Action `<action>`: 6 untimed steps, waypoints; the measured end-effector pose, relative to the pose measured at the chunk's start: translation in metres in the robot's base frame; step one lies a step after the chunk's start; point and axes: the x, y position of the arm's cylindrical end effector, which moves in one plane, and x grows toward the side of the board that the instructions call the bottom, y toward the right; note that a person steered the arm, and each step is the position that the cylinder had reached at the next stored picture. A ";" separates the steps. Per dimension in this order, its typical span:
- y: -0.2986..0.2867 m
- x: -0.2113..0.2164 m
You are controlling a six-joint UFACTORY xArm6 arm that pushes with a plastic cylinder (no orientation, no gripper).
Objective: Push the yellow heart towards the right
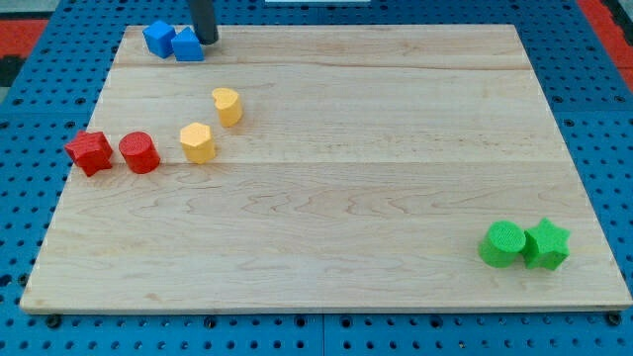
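The yellow heart (227, 105) lies on the wooden board (336, 168) in the upper left part of the view. A yellow hexagon (198, 142) lies just below and left of it, apart from it. My tip (207, 41) stands at the board's top edge, right beside the blue triangle block (188, 45), well above the heart and a little to its left. It touches neither yellow block.
A second blue block (157, 38) sits against the blue triangle at the top left. A red star (90, 152) and a red cylinder (139, 152) lie at the left edge. A green cylinder (503, 243) and a green star (546, 244) lie at the bottom right.
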 end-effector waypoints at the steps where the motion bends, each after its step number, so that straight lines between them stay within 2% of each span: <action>1: -0.010 0.000; 2: 0.001 -0.002; 3: 0.051 0.007; 4: 0.062 0.045; 5: 0.015 0.055; 6: -0.021 0.041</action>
